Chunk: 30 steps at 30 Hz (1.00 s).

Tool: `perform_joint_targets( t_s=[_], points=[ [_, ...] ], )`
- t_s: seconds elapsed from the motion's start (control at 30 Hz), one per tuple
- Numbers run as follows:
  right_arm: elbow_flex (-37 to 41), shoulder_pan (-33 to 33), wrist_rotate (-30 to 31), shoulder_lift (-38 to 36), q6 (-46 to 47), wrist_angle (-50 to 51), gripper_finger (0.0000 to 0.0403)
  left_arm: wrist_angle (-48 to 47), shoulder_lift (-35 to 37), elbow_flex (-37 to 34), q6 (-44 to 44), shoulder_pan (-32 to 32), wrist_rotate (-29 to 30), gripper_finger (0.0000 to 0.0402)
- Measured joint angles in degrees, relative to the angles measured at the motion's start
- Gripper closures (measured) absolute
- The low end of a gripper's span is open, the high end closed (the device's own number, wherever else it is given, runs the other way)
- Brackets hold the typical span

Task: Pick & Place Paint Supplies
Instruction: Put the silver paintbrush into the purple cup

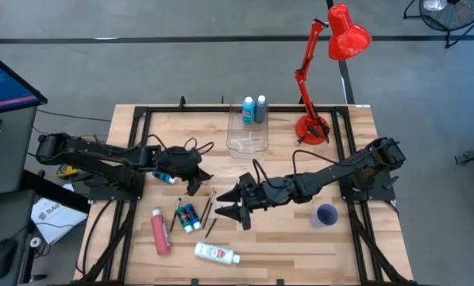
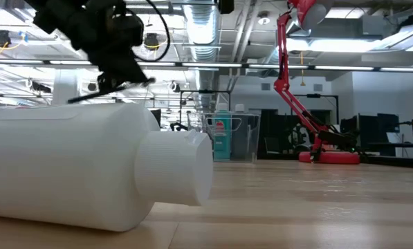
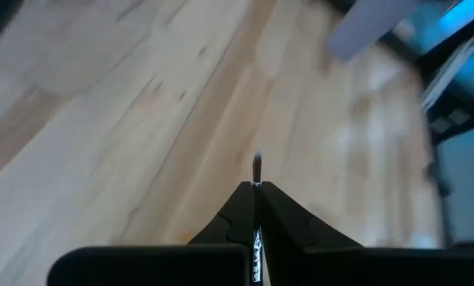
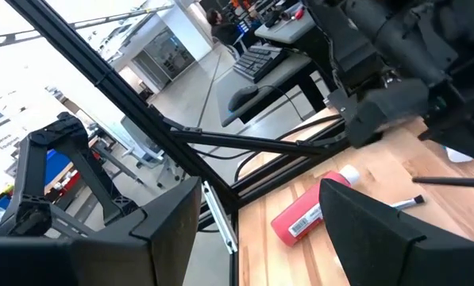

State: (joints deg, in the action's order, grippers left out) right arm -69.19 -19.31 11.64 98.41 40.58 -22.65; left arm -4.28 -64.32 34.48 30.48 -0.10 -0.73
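My left gripper [image 1: 194,186] hangs above the table left of centre, shut on a thin dark paintbrush [image 2: 99,94]. My right gripper [image 1: 235,206] stands open over the table's middle, nothing between its fingers [image 4: 260,230]. On the wood near it lie more brushes [image 1: 207,208], small blue-green bottles [image 1: 189,216], a pink-red tube [image 1: 160,232] and a white tube [image 1: 217,254], each on its side. A light blue bottle [image 1: 248,110] and a grey one [image 1: 260,110] stand upright at the far end of the clear box [image 1: 247,135]. My left gripper pinches the paintbrush between its two shut fingers [image 3: 237,208]; a short dark end [image 3: 256,165] sticks out past the fingertips. The fingers slant down from the table's left. The brush hangs lifted clear of the table, slightly tilted [image 2: 140,84]. Which part is gripped stays hidden.
A red desk lamp [image 1: 316,119] stands at the far right, and a small purple cup [image 1: 326,214] under my right arm. Black frame rails [image 1: 133,151] run along the table's left and right sides. Bare wood shows near the front right [image 1: 300,254].
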Motion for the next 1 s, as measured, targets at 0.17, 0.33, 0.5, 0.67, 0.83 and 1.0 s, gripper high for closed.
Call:
perform_joint_targets(
  t_s=[0.17, 0.33, 0.5, 0.67, 0.83, 1.0],
  points=[
    [0.00, 0.31, 0.00, 0.00, 0.02, -0.01, 0.0154, 7.03, 1.36, -0.01, 3.21, -0.13, -1.54, 0.0401],
    [0.00, 0.35, 0.00, 0.00, 0.02, -0.07, 0.0154, 15.06, 2.84, 0.01, 7.17, -0.13, -2.67, 0.0401],
    [0.00, 0.35, 0.00, 0.00, 0.02, 0.03, 0.0154, 24.83, 3.70, 0.02, 11.71, -0.50, -3.12, 0.0401],
    [0.00, 0.83, 0.07, 0.00, 0.02, 0.15, 0.0154, 31.20, 3.66, 0.02, 16.60, -1.51, -3.21, 0.0401],
    [0.00, 2.07, 0.22, 0.00, 1.80, -0.08, 0.0154, 37.00, 4.38, 0.02, 20.53, -3.41, -2.68, 0.0401],
    [0.00, 3.98, 0.22, 0.00, 6.51, -0.99, 0.0154, 38.08, 5.71, 0.00, 21.47, -4.48, 1.36, 0.0401]
  ],
)
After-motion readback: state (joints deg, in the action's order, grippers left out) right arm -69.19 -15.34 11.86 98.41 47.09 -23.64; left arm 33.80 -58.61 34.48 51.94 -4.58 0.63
